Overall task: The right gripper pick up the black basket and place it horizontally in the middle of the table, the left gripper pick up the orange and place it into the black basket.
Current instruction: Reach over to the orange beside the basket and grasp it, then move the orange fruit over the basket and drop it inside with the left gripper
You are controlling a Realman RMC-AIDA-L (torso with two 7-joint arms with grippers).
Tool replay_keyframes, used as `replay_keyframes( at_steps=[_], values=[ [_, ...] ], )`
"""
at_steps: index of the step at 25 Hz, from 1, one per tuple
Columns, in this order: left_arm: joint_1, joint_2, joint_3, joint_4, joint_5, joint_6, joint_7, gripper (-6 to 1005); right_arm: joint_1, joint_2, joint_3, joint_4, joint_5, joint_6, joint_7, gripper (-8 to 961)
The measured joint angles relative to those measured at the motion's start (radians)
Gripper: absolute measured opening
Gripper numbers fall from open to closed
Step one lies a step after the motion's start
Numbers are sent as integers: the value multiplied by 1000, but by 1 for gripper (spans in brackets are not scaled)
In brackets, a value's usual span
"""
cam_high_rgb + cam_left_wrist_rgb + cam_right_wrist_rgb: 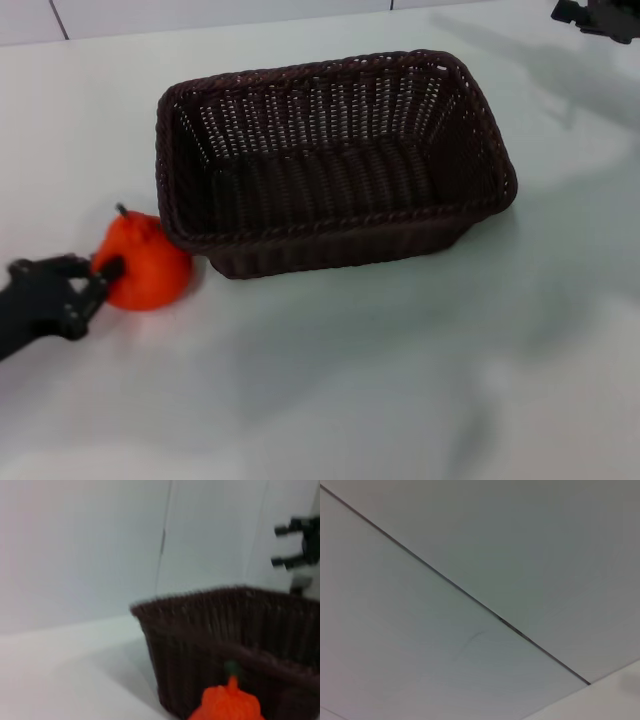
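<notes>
The black basket (330, 160) lies lengthwise in the middle of the table (400, 380), open side up and empty. The orange (143, 262) rests on the table against the basket's near left corner, its stem tilted. My left gripper (95, 285) is low at the orange's left side, nearly closed, with one fingertip (111, 268) touching the fruit. In the left wrist view the orange (227, 705) sits close in front of the basket wall (225, 645). My right gripper (600, 15) is raised at the far right, away from the basket; it shows open in the left wrist view (281, 545).
A white wall with panel seams (162, 540) stands behind the table. The right wrist view shows only white panels with a dark seam (470, 597).
</notes>
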State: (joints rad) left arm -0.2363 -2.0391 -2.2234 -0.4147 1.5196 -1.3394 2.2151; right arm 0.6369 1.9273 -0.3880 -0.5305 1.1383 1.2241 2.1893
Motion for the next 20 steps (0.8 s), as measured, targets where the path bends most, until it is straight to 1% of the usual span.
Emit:
replay_keyframes(
  at_steps=[6,10,12,15,18,20],
  values=[
    [36,-4,-186,-41,-1,-142,3,110,-2,0,0,2,25,-3,-15,928],
    [31,-23,-326,-62,-3,-216,3,94,-3,0,0,9,45,-8,-27,928],
    [12,-36,-381,-73,-4,-246,1,81,-5,1,0,13,58,-9,-38,928],
    [-37,-50,-409,-77,-4,-286,-4,62,-5,5,0,15,74,-9,-54,928],
    [-98,-62,-403,-77,-4,-304,-6,56,-5,16,-2,15,102,-9,-81,928],
    [-143,-75,-389,-77,2,-296,-12,55,-2,21,-6,16,117,-9,-99,927]
  ],
)
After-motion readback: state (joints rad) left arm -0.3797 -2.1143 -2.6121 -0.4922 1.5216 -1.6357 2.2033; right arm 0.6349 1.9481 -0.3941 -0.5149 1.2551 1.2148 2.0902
